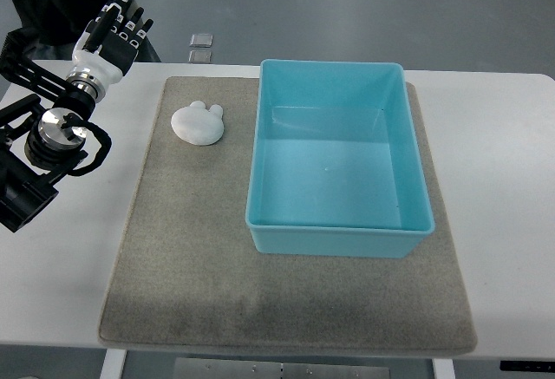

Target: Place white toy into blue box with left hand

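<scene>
A white toy (198, 123), rounded with two small ears, lies on the grey mat (199, 258) just left of the blue box (340, 231). The blue box is open-topped and holds nothing. My left hand (115, 32) is at the upper left, above the table's far left edge, well left of and behind the toy. Its fingers are stretched out and relaxed and hold nothing. The right arm is out of view.
The mat lies on a white table (503, 179). Two small clear square objects (200, 47) lie on the floor beyond the table's far edge. My left arm's black joints (43, 149) hang over the table's left side.
</scene>
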